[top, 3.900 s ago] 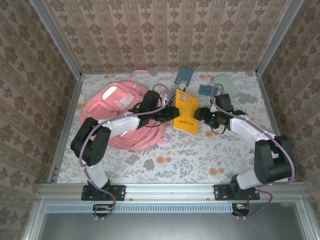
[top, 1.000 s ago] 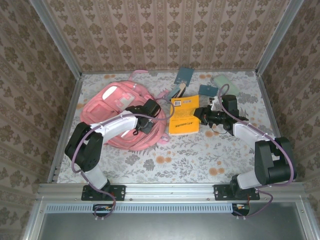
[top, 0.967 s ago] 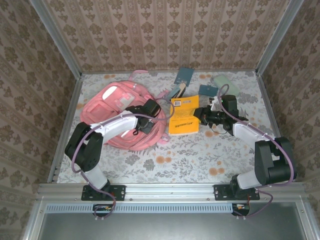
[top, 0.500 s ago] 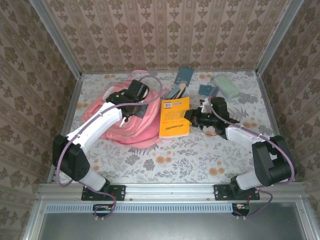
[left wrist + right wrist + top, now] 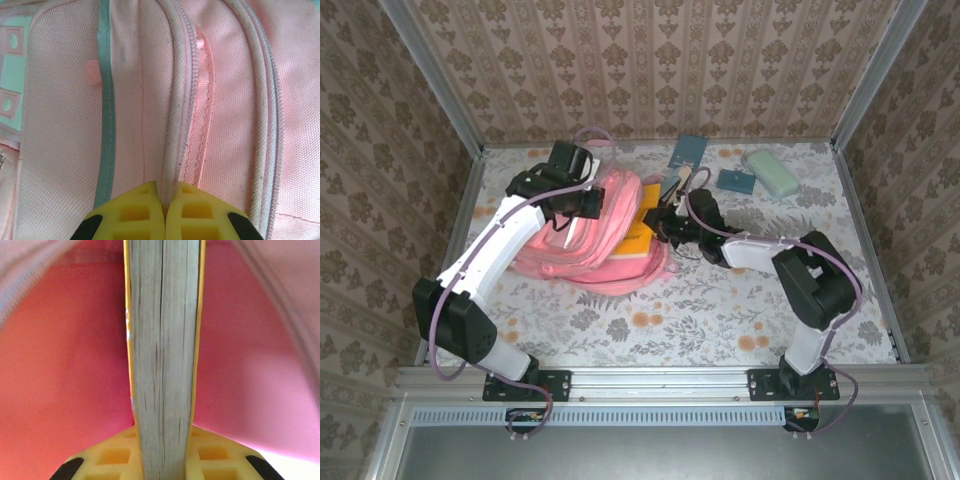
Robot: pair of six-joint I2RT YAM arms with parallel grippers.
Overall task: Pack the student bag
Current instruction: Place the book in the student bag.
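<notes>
Just past the right gripper (image 5: 662, 224), toward the back wall, lies a small grey-and-tan item (image 5: 674, 184) that I can't make out. Farther back on much the same line, near the rear edge, a dark teal booklet (image 5: 689, 150) lies flat. Off to the gripper's right and somewhat nearer the back wall sits a small teal card (image 5: 734, 180). Just beside the card, farther right, is a pale green case (image 5: 771, 172), set at a slant. All of these rest on a surface (image 5: 720, 300) covered in a floral print with orange blossoms. Patterned brown wallpaper (image 5: 650, 60) lines the walls, with aluminium frame posts (image 5: 430, 70) at the corners.
</notes>
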